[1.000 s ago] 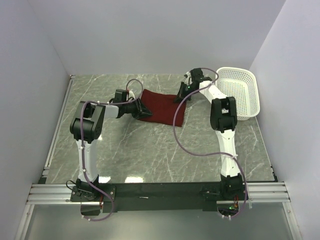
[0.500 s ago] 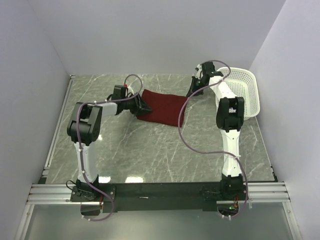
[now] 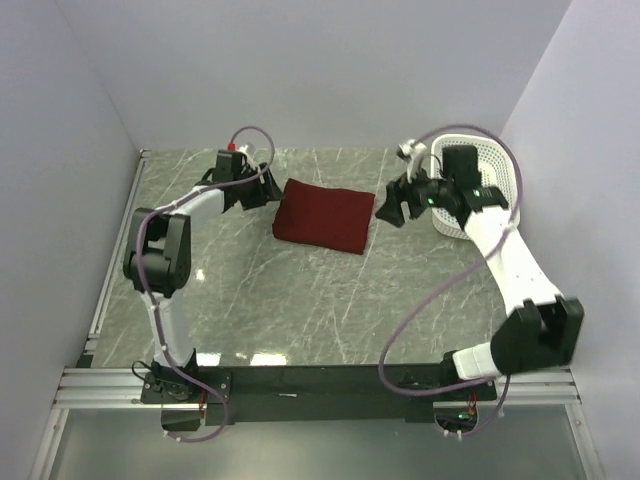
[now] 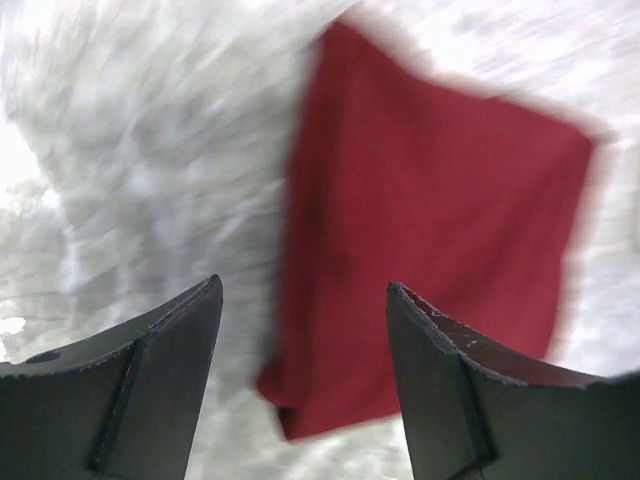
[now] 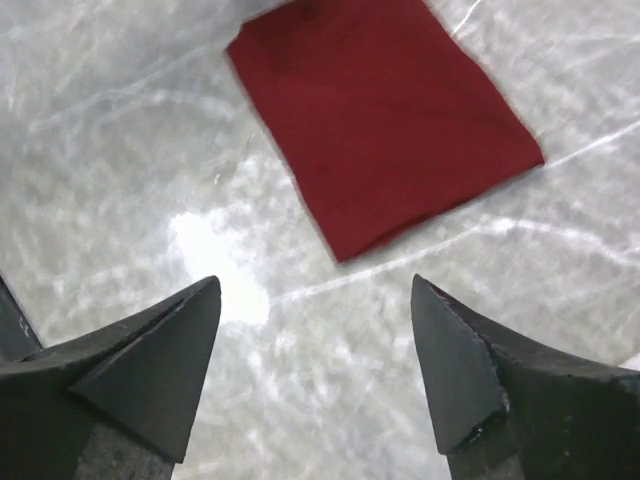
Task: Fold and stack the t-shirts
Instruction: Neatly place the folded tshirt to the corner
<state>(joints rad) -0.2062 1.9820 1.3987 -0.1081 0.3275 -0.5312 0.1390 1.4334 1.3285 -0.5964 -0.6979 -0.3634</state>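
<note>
The maroon t-shirt (image 3: 324, 216) lies folded into a flat rectangle on the marble table, toward the back centre. It fills the centre and right of the left wrist view (image 4: 430, 230) and the top of the right wrist view (image 5: 380, 115). My left gripper (image 3: 268, 190) hovers just left of the shirt, open, with nothing between its fingers (image 4: 160, 370). To the shirt's right, my right gripper (image 3: 388, 210) is open too, over bare marble, and holds nothing. In both wrist views the cloth lies free of the jaws.
A white plastic basket (image 3: 490, 170) stands at the back right against the wall, partly behind the right arm. Grey walls enclose the table on three sides. A metal rail (image 3: 300, 380) runs along the near edge by the arm bases.
Both grippers have let go of the shirt and opened. The left one drew back to the left, the right one swung away right toward the basket. The shirt now lies flat and folded.
</note>
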